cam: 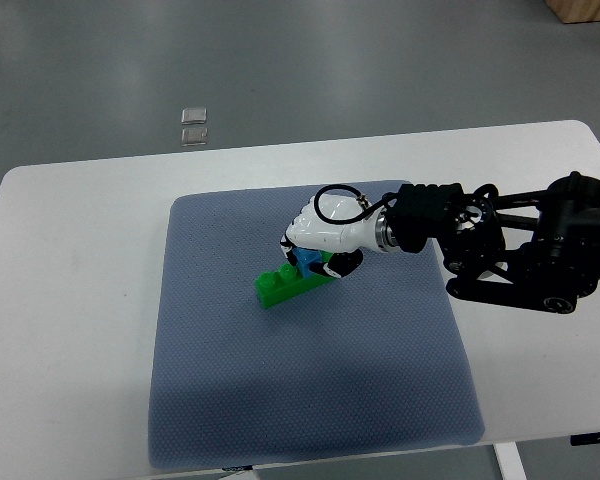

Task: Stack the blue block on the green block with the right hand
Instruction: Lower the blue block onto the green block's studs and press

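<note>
White desk (70, 210), smooth and rounded at the corners, with a blue-grey mat (230, 400) across its middle, finely dimpled. On the mat lies the green block (280, 288), a long studded plastic brick, set at a slant. About midway along it sits the blue block (308, 261), small and studded too, touching the green one. Over it comes the right hand (320, 240), glossy white shell, black fingers curled down around the blue block, clamped on it. Behind, the black arm (520, 245) runs to the right edge.

Lab: white table (540, 150), bare grey floor (280, 60)
</note>
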Motion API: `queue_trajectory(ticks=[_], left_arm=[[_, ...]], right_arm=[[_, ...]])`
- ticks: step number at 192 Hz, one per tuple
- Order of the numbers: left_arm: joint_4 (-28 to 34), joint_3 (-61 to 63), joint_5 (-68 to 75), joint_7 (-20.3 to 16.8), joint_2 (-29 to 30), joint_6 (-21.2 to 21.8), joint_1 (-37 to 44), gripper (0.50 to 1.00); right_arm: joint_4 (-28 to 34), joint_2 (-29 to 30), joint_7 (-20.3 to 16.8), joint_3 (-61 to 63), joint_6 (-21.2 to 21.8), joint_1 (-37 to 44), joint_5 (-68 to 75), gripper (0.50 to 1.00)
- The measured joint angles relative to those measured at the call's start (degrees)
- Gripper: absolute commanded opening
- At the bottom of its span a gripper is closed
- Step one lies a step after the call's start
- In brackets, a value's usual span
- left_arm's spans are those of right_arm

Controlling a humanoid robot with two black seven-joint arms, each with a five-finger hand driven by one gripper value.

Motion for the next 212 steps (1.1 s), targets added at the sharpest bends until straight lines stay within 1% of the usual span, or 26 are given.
queue_trajectory(ticks=[119, 132, 142, 146, 147, 149, 156, 165, 173, 180, 186, 191, 200, 208, 212], left_arm=[[0.0, 0.0, 0.0, 0.0, 0.0, 0.0, 0.01, 1.0], [0.0, 0.0, 0.0, 0.0, 0.0, 0.0, 0.01, 1.0], [0.0, 0.0, 0.0, 0.0, 0.0, 0.0, 0.01, 1.0], [0.0, 0.0, 0.0, 0.0, 0.0, 0.0, 0.01, 1.0], [0.0, 0.0, 0.0, 0.0, 0.0, 0.0, 0.01, 1.0], [0.0, 0.0, 0.0, 0.0, 0.0, 0.0, 0.01, 1.0], [0.0, 0.0, 0.0, 0.0, 0.0, 0.0, 0.01, 1.0], [0.0, 0.0, 0.0, 0.0, 0.0, 0.0, 0.01, 1.0], [0.0, 0.0, 0.0, 0.0, 0.0, 0.0, 0.02, 1.0], [0.0, 0.0, 0.0, 0.0, 0.0, 0.0, 0.02, 1.0], [0.0, 0.0, 0.0, 0.0, 0.0, 0.0, 0.02, 1.0], [0.0, 0.0, 0.0, 0.0, 0.0, 0.0, 0.02, 1.0], [0.0, 0.0, 0.0, 0.0, 0.0, 0.0, 0.01, 1.0], [0.0, 0.0, 0.0, 0.0, 0.0, 0.0, 0.0, 1.0], [0.0, 0.0, 0.0, 0.0, 0.0, 0.0, 0.01, 1.0]], right_arm=[[-1.15, 0.9, 0.0, 0.0, -0.12, -0.58, 0.0, 0.504], [-1.2, 0.91, 0.0, 0.0, -0.14, -0.62, 0.0, 0.533], [-1.22, 0.91, 0.0, 0.01, -0.16, -0.66, 0.0, 0.541], [-1.22, 0.91, 0.0, 0.01, -0.17, -0.67, 0.0, 0.554], [-1.22, 0.91, 0.0, 0.01, -0.17, -0.67, 0.0, 0.566], [-1.22, 0.91, 0.0, 0.02, -0.17, -0.68, 0.0, 0.574], [-1.22, 0.91, 0.0, 0.05, -0.18, -0.68, 0.01, 0.594], [-1.23, 0.91, 0.0, 0.06, -0.18, -0.69, 0.05, 0.645], [-1.23, 0.91, 0.0, 0.07, -0.21, -0.7, 0.07, 0.658], [-1.23, 0.91, 0.0, 0.08, -0.23, -0.74, 0.12, 0.684], [-1.23, 0.91, 0.0, 0.08, -0.25, -0.79, 0.14, 0.695], [-1.23, 0.91, 0.0, 0.09, -0.25, -0.83, 0.15, 0.717], [-1.23, 0.91, 0.0, 0.14, -0.26, -0.87, 0.18, 0.729], [-1.23, 0.91, 0.0, 0.16, -0.32, -0.89, 0.24, 0.758], [-1.23, 0.91, 0.0, 0.16, -0.37, -0.89, 0.27, 0.762]])
